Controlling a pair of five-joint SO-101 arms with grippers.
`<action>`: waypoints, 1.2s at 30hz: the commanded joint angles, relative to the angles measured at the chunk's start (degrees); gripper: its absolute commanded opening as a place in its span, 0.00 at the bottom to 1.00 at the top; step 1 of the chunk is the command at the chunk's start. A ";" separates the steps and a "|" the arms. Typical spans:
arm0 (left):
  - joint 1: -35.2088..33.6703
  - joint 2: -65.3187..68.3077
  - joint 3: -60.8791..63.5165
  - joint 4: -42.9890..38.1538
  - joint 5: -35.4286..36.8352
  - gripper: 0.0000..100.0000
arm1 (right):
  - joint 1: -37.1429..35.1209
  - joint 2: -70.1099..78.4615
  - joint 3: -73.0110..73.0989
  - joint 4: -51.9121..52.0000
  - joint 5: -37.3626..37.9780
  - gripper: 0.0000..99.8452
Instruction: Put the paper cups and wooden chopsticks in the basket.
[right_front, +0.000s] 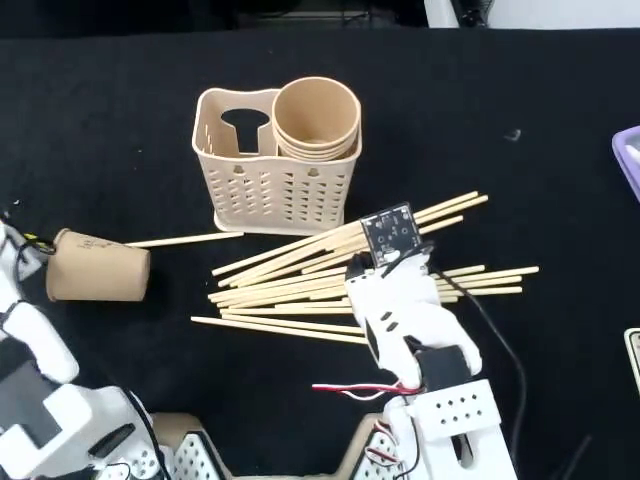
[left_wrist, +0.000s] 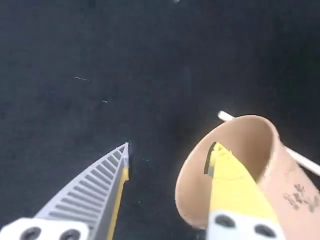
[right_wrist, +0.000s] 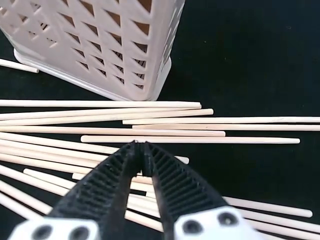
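- While the left gripper (left_wrist: 170, 147) stands wide, one yellow-faced finger (left_wrist: 232, 185) sits inside the mouth of a paper cup (left_wrist: 270, 150) lying on its side. The other finger hangs outside the rim over the black table (left_wrist: 75, 50). The cup's wall lies between the jaws, which are not closed on it.
- The right gripper (right_wrist: 138, 146) has its black ribbed jaws pressed together with nothing visible between them. Its tips are poised just above the scattered wooden chopsticks (right_wrist: 150, 131).
- The tipped cup lies near the table's left edge, well apart from the basket (right_front: 265, 185). A lone chopstick (right_front: 185, 240) runs from just behind it towards the basket's foot.
- The basket stands upright just beyond the chopstick pile, with a stack of paper cups (right_front: 316, 118) already seated in one compartment.
- The step in hand looks like the pick-up of the last loose cup. None of the chopsticks appears to be in the basket yet, so the task seems less than half done.
- Next, the left jaws need to close on the cup's thin wall gently enough not to crush it. The arm then has to lift the cup, turn it mouth-up and carry it across to nest in the stack.
- The right jaws must open before they can pinch a chopstick. The sticks lie close and crossing, so picking out just one could be fiddly.
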 joint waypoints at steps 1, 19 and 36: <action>3.03 -0.09 -1.98 3.52 -2.20 0.25 | -0.44 -0.84 -0.40 -1.23 0.53 0.02; 21.85 -0.09 -14.90 28.31 -5.36 0.25 | -0.44 -0.84 -0.40 -1.23 0.62 0.02; 33.19 -14.68 -16.13 29.80 -5.36 0.25 | -0.44 -0.84 -0.48 -1.23 0.62 0.02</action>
